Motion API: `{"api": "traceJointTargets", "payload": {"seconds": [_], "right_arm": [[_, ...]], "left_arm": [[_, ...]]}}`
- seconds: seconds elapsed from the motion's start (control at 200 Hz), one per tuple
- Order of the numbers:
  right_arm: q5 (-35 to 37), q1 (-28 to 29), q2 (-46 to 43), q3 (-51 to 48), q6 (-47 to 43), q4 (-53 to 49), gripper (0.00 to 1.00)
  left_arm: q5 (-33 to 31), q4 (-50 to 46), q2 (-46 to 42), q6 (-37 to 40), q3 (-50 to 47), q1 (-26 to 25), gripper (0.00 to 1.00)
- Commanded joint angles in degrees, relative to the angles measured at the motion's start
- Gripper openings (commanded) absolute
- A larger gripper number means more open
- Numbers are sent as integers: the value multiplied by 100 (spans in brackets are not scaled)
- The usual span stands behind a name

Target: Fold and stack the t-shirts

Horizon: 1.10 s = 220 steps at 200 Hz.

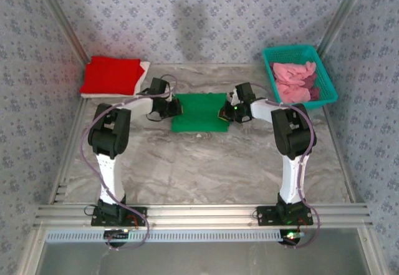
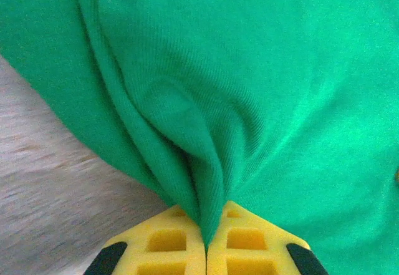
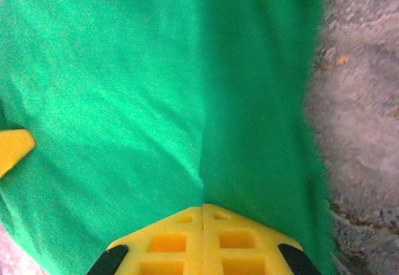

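Note:
A bright green t-shirt (image 1: 199, 111) lies folded into a rectangle mid-table between both arms. My left gripper (image 1: 173, 108) is at its left edge, and its yellow fingers (image 2: 174, 241) are shut on a pinched ridge of the green t-shirt (image 2: 249, 88). At the right edge, my right gripper (image 1: 227, 113) has its yellow fingers (image 3: 168, 241) shut on the green t-shirt (image 3: 143, 88). A folded red t-shirt (image 1: 113, 74) rests on a folded white t-shirt (image 1: 142, 79) at the back left. Crumpled pink t-shirts (image 1: 293, 78) and a maroon t-shirt (image 1: 315, 91) lie in the basket.
The teal mesh basket (image 1: 269, 57) stands at the back right. Patterned walls close in the table on three sides. The bare marble tabletop (image 1: 199, 163) stretches between the green shirt and the arm bases. A yellow fingertip of the other gripper (image 3: 12, 147) pokes in at the left of the right wrist view.

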Motion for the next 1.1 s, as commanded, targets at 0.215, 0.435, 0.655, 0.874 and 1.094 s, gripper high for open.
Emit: {"api": "traceJointTargets", "payload": {"seconds": [0.215,0.435,0.655,0.874,1.094], "right_arm": [[4,34,-1101,6,-145,-445,23],[171,315,-780,498,-323,-812,24],[135,505,-379,877,-299,-832,22],[123,575,-208,944,-264,-832,22],[103,526,-129,945,-315,-928,21]], "left_arm": [[-384,-704,-597,554,26,545,0],[-489,-875,-512,482,70,519,3],[-809,-1098,-617,420,215,454,0],[-1320,-1449,-444,384,617,228,0],[-1536,-1572,-284,469,988,-35,0]]}}
